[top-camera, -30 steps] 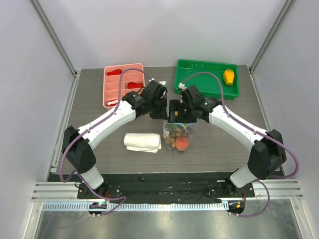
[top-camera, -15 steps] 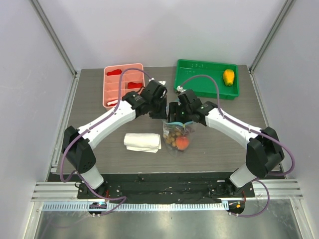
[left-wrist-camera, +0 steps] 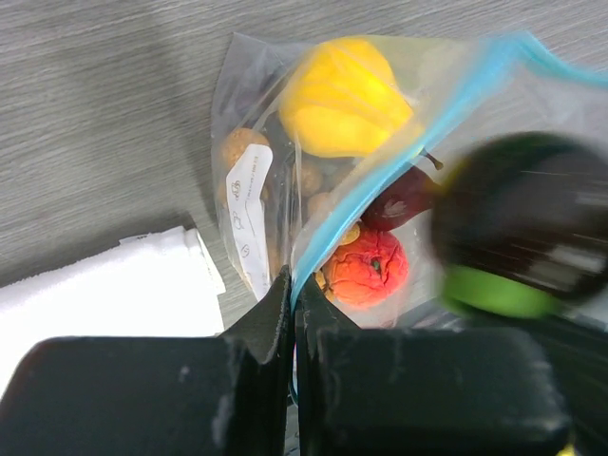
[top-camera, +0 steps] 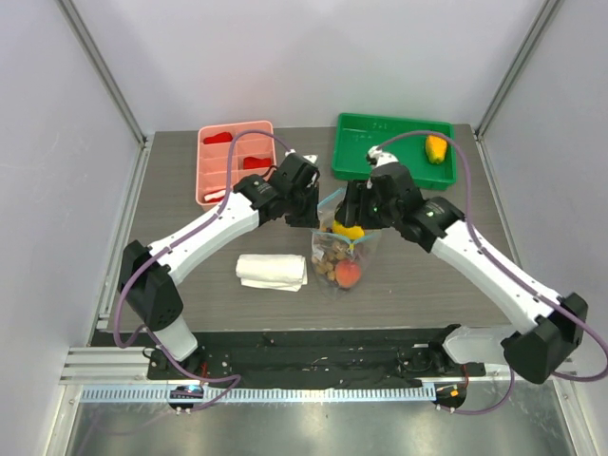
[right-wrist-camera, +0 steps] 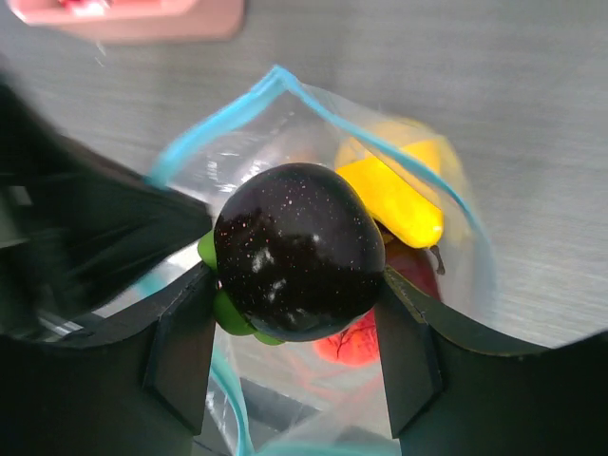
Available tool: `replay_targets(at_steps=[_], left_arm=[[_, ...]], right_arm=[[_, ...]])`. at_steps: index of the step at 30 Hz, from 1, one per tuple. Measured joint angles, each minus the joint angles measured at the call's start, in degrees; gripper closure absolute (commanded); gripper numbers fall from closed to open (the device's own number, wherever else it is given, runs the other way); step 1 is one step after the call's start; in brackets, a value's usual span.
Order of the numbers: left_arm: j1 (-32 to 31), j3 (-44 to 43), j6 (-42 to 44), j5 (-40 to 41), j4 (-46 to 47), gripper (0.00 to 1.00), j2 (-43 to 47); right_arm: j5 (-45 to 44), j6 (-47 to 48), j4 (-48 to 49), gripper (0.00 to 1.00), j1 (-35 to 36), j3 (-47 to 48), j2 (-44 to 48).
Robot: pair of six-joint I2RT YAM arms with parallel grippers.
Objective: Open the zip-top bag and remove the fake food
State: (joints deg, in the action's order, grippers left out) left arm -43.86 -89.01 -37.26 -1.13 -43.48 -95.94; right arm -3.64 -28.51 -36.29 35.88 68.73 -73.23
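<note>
My left gripper [left-wrist-camera: 293,285] is pinched tight on the blue zip edge of the clear crinkly zip-top bag [left-wrist-camera: 252,85] lying mid-counter [top-camera: 408,285]. My right gripper [right-wrist-camera: 294,275] clamps a glossy dark-purple round fruit [right-wrist-camera: 290,237] just above the bag's mouth. I judge the slick ball could squirt free.

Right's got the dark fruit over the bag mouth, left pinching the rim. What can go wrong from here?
1. The dark purple fruit is round and glossy, gripped by the right gripper on its curved sides; it could pop out and fall back into the zip-top bag.
2. The left gripper pinches only a thin bit of the zip strip; a slip may close the mouth over the yellow fruit and red-orange fruit inside.
</note>
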Motion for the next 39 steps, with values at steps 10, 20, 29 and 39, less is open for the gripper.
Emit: replay_targets(at_steps=[10, 20, 29, 39], left_arm=[[0.0, 0.0, 0.0, -0.4, 0.0, 1.0, 0.0], [0.0, -0.3, 0.4, -1.4, -0.1, 1.0, 0.0], [0.0, -1.2, 0.5, -2.1, -0.1, 1.0, 0.0], [0.0, -1.6, 0.6, -2.8, -0.2, 1.0, 0.0]], right_arm=[[-5.3, 1.8, -4.7, 0.99, -6.3, 23.5, -5.2], [-11.3, 1.4, -4.2, 0.99, -22.8, 35.0, -27.2], [-12.9, 0.8, -6.4, 0.97, -33.8, 38.4, -46.1], [-13.6, 3.7, -7.5, 0.75, -37.5, 47.0, -52.7]])
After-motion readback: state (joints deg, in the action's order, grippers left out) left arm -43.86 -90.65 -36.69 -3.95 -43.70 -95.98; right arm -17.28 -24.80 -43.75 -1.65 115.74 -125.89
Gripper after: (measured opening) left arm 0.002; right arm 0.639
